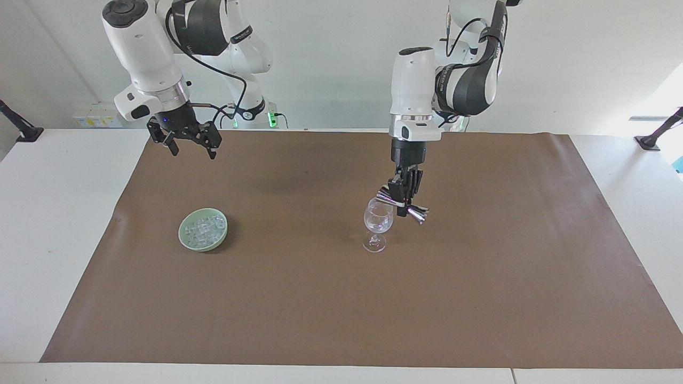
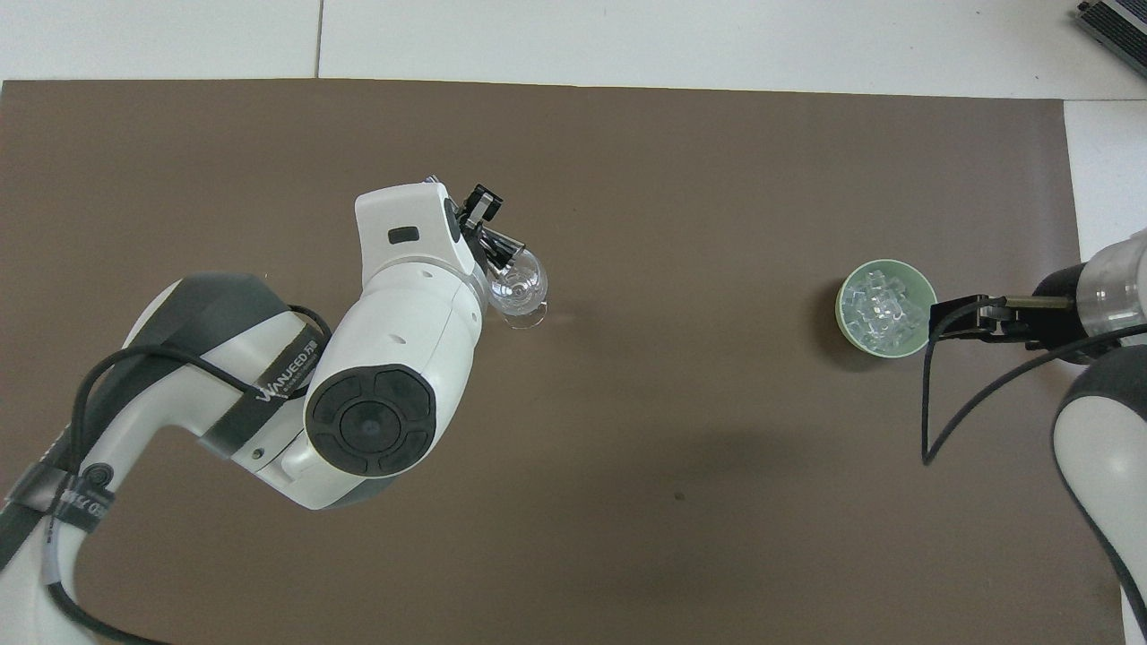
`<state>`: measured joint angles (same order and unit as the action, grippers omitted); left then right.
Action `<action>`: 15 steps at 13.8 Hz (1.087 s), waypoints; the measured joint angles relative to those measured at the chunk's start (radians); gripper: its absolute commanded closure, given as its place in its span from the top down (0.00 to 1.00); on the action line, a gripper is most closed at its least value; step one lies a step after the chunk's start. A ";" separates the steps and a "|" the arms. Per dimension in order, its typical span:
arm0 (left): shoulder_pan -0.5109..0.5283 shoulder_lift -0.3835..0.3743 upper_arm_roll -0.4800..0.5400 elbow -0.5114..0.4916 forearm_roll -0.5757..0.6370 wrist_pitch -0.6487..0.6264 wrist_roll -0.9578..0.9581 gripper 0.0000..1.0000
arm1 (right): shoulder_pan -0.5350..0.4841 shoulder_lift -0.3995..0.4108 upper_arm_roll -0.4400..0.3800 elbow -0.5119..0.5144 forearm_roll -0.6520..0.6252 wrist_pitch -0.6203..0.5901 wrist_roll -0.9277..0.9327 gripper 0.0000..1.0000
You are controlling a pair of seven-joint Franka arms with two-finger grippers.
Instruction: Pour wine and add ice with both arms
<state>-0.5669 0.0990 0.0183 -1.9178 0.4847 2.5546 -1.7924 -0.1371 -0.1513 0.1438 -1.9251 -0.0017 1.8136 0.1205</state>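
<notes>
A metal jigger (image 1: 402, 203) is clamped in the left gripper (image 1: 404, 201), tipped at the seemingly empty wine glass (image 1: 378, 224) just below; ice (image 1: 204, 229) fills a green bowl (image 1: 185, 241) well below the spread right gripper (image 1: 193, 149).

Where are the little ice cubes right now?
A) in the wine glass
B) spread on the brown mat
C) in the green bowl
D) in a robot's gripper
C: the ice is heaped in the green bowl on the mat.

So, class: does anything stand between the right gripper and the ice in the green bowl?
Nothing visible does. The right gripper hangs open in the air above the brown mat, and only bare mat lies between it and the ice in the green bowl.
</notes>
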 measured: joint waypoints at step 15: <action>0.107 0.010 0.008 -0.004 -0.677 -0.023 0.388 0.00 | -0.037 0.107 -0.014 -0.194 0.000 0.361 -0.071 1.00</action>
<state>-0.4598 0.1091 0.0264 -1.9221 -0.1926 2.5319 -1.4045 -0.1741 -0.0443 0.1294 -2.1195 -0.0017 2.1748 0.0491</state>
